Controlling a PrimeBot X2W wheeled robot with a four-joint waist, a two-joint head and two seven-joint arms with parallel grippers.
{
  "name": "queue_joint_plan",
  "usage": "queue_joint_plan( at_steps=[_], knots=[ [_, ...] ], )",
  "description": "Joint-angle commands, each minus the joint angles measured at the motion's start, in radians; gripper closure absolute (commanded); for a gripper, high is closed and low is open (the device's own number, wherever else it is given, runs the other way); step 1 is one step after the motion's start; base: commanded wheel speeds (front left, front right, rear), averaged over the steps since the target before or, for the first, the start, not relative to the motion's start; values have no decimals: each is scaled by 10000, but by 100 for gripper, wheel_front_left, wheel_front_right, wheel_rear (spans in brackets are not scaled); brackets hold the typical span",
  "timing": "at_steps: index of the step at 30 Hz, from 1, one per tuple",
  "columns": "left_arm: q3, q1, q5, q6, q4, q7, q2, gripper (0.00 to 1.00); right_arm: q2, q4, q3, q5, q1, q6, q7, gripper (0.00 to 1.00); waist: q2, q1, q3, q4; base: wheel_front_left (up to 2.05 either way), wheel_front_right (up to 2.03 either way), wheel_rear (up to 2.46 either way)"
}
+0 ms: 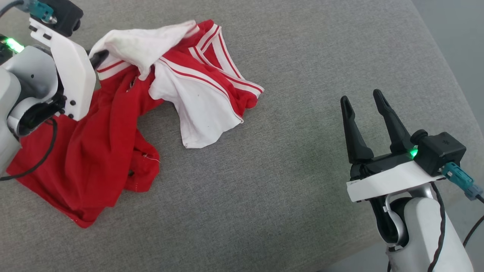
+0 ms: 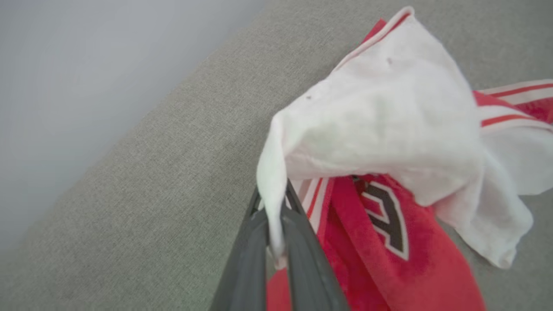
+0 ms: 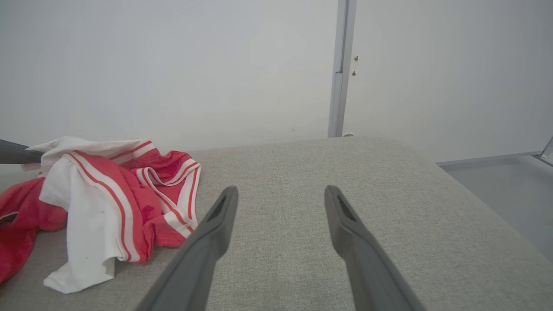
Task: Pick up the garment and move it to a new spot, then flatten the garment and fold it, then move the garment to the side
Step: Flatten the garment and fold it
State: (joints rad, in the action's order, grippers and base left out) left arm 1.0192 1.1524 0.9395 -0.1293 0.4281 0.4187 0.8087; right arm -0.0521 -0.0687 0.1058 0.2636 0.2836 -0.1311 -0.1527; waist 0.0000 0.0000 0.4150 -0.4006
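My right gripper [image 1: 361, 96] hovers open over the grey cushion [image 1: 283, 189], well apart from the shirt [image 1: 94, 151]. The shirt lies crumpled on the cushion's left part. Farther on, my left gripper [image 2: 273, 198] is clamped on its white sleeve [image 2: 380, 121], holding that fold raised.

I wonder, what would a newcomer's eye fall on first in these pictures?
The crumpled red-and-white garment, lying at the left of the grey cushion. Next, the left gripper, shut on a fold of its white cloth at the head view's upper left. The right gripper stands open at the lower right, apart from the garment.
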Motion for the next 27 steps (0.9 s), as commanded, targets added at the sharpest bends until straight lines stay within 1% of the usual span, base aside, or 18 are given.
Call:
queue_joint_plan(
  at_steps=[1,6,10,14,18,23,24,25,27],
  knots=[
    [-30,122,150,-6,106,17,-89,100,21,-21,-3,27,130,7,-88,0,0,0,16,44,0,0,0],
    [-281,370,495,35,403,-127,-239,100,22,-82,-40,-72,174,7,-72,0,0,0,18,217,0,0,0],
    [-663,339,932,418,504,-182,-289,100,19,-75,-154,-138,125,7,13,0,0,0,-70,438,0,0,0],
    [-956,-1,1308,900,475,-205,-7,100,20,-69,-268,-216,78,7,166,0,0,0,-169,708,0,0,0],
    [-1202,-531,1671,1320,419,-324,425,100,18,-18,-318,-246,36,7,338,0,0,0,-260,967,0,0,0],
    [-1336,-1644,2314,1807,373,-342,961,100,20,45,-370,-336,-31,7,593,0,0,0,-395,1233,0,0,0],
    [-1366,-1867,2410,1889,335,-353,995,100,16,70,-417,-359,-37,7,655,0,0,0,-431,1289,0,0,0],
    [-1342,-2424,2738,2064,240,-292,1130,100,16,117,-456,-424,-96,7,742,0,0,0,-511,1368,0,0,0],
    [-1335,-2956,3008,2230,95,-275,1211,100,17,168,-512,-422,-138,7,829,0,0,0,-595,1440,0,0,0]
  ],
)
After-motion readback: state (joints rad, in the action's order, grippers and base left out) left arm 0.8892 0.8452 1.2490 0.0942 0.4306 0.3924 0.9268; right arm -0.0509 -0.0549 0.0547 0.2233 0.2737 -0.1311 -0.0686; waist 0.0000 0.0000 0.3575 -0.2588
